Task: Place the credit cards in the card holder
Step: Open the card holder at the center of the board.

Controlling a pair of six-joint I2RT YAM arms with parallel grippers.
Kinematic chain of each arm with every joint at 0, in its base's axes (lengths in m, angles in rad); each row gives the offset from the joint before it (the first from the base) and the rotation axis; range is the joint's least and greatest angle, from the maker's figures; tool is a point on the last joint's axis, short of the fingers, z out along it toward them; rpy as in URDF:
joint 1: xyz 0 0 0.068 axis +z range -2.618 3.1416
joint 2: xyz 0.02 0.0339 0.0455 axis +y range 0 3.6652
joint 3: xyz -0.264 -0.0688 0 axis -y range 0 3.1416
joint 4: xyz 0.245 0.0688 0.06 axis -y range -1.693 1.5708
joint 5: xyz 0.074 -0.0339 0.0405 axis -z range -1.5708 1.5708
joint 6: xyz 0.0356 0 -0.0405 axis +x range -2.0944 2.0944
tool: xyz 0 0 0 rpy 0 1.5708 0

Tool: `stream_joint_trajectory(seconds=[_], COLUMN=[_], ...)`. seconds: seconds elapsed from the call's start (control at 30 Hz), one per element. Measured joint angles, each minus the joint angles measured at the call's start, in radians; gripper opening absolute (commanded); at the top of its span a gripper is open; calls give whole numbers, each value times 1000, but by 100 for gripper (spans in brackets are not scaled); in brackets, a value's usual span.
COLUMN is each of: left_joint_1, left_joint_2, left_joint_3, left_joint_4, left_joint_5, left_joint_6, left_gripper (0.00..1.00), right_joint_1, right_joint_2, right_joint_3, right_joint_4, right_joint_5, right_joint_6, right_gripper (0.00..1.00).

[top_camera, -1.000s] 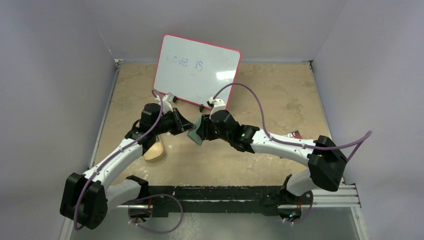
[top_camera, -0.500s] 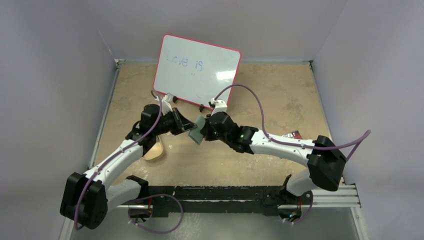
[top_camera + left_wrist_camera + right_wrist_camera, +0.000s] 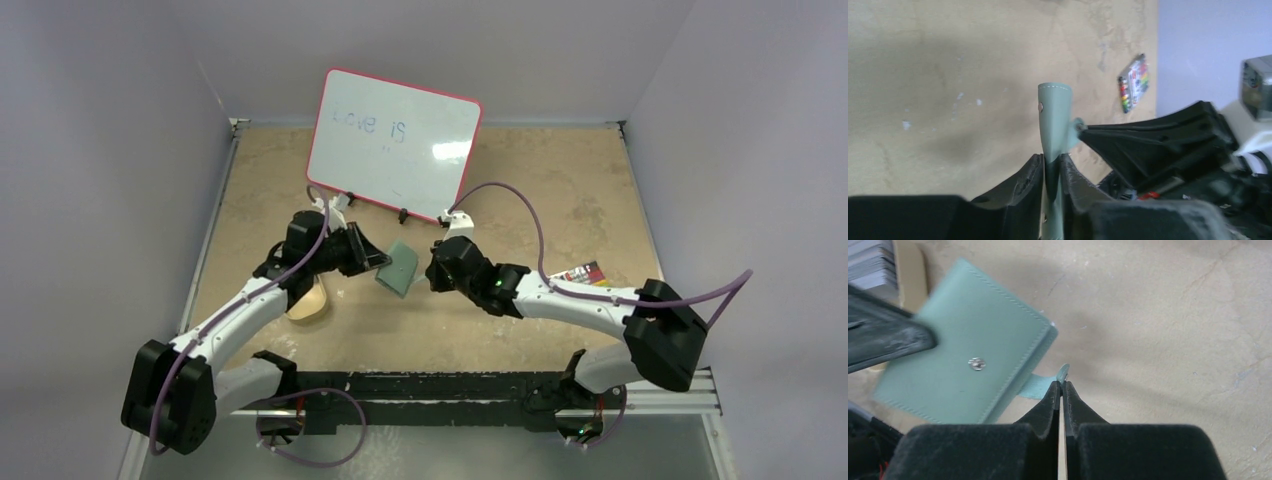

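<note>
**Holder folded, no cards in yet**

The left gripper (image 3: 1052, 163) pinches the holder (image 3: 965, 365) by one edge, clear of the table. The right gripper (image 3: 1061, 386) has its jaws pressed together at the holder's loose strap (image 3: 1040, 385); I cannot tell whether it grips it. The cards (image 3: 868, 260) are stacked beyond the holder. Remaining: open the holder, load the cards.

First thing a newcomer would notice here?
The green wallet, held aloft at centre: the left end effector clamps one edge while the right end effector pinches the tip of its strap. Behind them stands a red-rimmed whiteboard.
</note>
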Motion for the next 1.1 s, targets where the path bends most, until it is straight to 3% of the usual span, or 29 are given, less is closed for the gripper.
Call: stream_joint_trajectory(seconds=[0.1, 0.27, 0.5, 1.1], left_joint_1=[0, 0, 0, 0], left_joint_2=[29, 48, 37, 35], left_joint_3=[0, 5, 38, 43], left_joint_4=[-24, -128, -217, -237], left_joint_5=[-41, -165, -245, -217], left_joint_6=[12, 57, 105, 117], left_gripper=[46, 54, 56, 57], right_joint_1=[-2, -2, -2, -23], right_joint_2=[-31, -38, -16, -95], right_joint_3=[-30, -69, -97, -89], right_joint_4=[57, 145, 212, 275], right_joint_5=[-48, -139, -246, -318], right_joint_6=[-24, -47, -59, -17], right_gripper=[0, 0, 0, 0])
